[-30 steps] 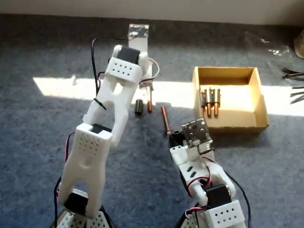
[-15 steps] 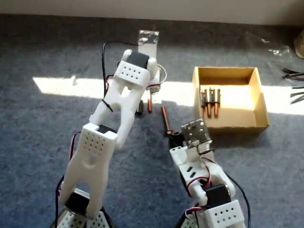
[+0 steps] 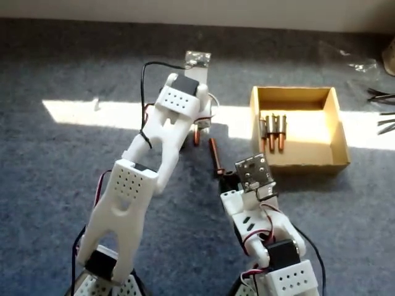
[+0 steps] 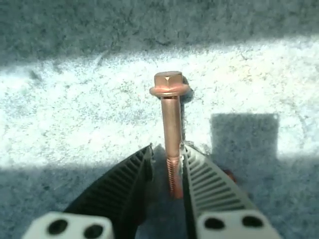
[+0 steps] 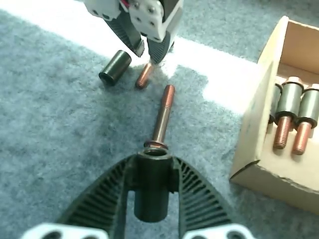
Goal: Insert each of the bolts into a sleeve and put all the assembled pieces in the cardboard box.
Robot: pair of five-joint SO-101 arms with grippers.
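Observation:
My left gripper (image 4: 167,152) is down on the carpet with its fingers narrowly open on either side of the threaded end of a copper bolt (image 4: 171,119) that lies flat. From above, this bolt (image 3: 196,137) peeks out under the left arm. My right gripper (image 5: 152,174) is shut on a dark sleeve (image 5: 151,186), held low. A second copper bolt (image 5: 162,117) lies just ahead of that sleeve's mouth, head toward it. A loose dark sleeve (image 5: 114,67) lies beside the left gripper (image 5: 146,50). The cardboard box (image 3: 296,92) holds three assembled pieces (image 3: 271,131).
The box wall (image 5: 256,124) is close on one side of my right gripper. Black strips (image 3: 382,111) and a clear plastic bag (image 3: 352,58) lie at the far right edge. A bright sunlit band crosses the grey carpet (image 3: 74,111).
The left arm has shifted slightly to the right and come down, covering the loose sleeve from above and settling over the bolt. The right arm and its sleeve have stayed put.

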